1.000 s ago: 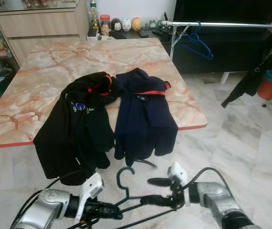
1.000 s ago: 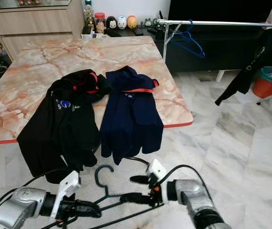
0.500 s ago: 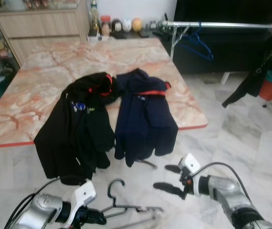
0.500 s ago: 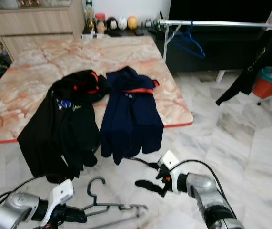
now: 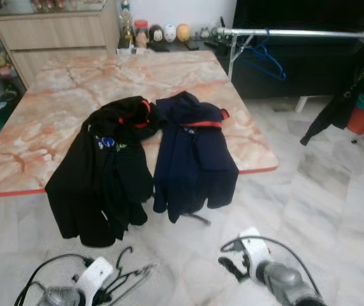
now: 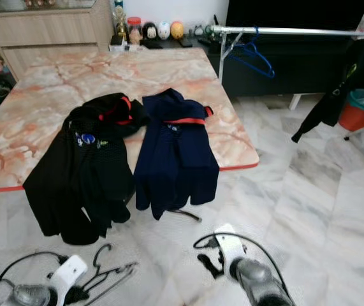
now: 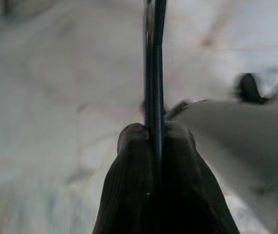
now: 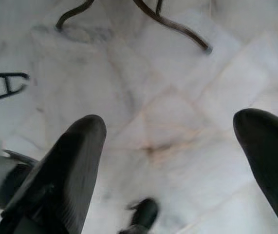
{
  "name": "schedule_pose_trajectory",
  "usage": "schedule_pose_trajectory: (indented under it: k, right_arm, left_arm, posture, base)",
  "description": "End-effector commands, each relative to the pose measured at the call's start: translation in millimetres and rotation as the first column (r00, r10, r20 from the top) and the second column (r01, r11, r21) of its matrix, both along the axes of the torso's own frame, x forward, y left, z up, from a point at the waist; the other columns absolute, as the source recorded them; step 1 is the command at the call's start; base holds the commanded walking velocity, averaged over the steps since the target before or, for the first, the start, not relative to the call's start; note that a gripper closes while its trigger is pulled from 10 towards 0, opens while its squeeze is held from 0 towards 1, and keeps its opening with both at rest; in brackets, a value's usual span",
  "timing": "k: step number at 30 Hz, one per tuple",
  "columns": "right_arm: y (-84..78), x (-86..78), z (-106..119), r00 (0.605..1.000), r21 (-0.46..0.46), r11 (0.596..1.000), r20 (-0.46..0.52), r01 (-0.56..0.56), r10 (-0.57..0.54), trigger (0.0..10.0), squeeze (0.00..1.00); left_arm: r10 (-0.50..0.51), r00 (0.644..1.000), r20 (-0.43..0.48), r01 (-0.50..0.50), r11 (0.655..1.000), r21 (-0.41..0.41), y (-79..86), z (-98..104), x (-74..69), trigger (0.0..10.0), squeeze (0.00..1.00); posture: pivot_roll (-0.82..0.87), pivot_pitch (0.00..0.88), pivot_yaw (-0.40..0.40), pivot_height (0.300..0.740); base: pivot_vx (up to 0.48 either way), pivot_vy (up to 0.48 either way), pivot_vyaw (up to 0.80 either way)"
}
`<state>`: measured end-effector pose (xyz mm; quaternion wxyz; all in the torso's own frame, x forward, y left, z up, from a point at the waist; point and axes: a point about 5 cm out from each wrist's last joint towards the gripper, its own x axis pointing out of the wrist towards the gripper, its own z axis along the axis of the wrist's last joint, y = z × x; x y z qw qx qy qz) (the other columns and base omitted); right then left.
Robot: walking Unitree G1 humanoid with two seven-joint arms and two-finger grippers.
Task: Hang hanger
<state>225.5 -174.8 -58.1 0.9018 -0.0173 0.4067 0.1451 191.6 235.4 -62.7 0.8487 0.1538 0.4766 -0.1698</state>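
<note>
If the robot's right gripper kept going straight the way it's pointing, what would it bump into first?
Probably the white marble floor. The right gripper is open, and in its wrist view bare tile lies between its fingers. The table's metal leg lies farther on.

No readable text; small illegible logos on the black jacket [image 5: 102, 172].

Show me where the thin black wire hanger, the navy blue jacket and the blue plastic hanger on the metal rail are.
Thin black wire hanger [image 5: 125, 275], left eye view: on its neck below the hook.
Navy blue jacket [image 5: 194, 159], left eye view: mid-body.
Blue plastic hanger [image 5: 266, 58], left eye view: on its sloping arm.
</note>
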Motion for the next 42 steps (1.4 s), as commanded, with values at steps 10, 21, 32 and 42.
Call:
schedule_pose_trajectory:
  k: [10,21,32,42]
  right_arm:
    - [-18.9,-50.6,-28,0.931,-0.058,0.939,-0.126,0.338,-0.343,10.0,0.0]
    - [-28.2,-57.9,-30,0.918,-0.1,0.924,-0.117,0.37,-0.38,10.0,0.0]
    - [-19.2,-68.8,-36,0.917,-0.068,0.928,-0.137,0.368,-0.374,10.0,0.0]
    - [-13.3,-74.1,-38,0.923,-0.053,0.935,-0.15,0.351,-0.355,10.0,0.0]
  left_arm:
    - [0.443,0.895,0.053,-0.444,0.896,0.013,18.7,-14,-27.6,10.0,0.0]
    - [0.427,0.904,0.004,-0.427,0.904,0.033,8.9,-23,-38.5,10.0,0.0]
    - [0.41,0.912,-0.007,-0.41,0.912,0.009,-4.1,-24,-32.0,10.0,0.0]
    - [0.366,0.931,-0.015,-0.366,0.931,0.0,-9.6,-22,-25.3,10.0,0.0]
  posture:
    - [0.07,0.0,-0.019,0.74]
    - [0.03,0.0,-0.015,0.74]
    - [-0.01,0.0,0.015,0.74]
    - [-0.05,0.0,0.049,0.74]
  base:
    - [0.0,0.0,0.0]
    - [0.0,-0.08,0.0]
    - [0.0,-0.48,0.0]
    - [0.0,-0.478,0.25]
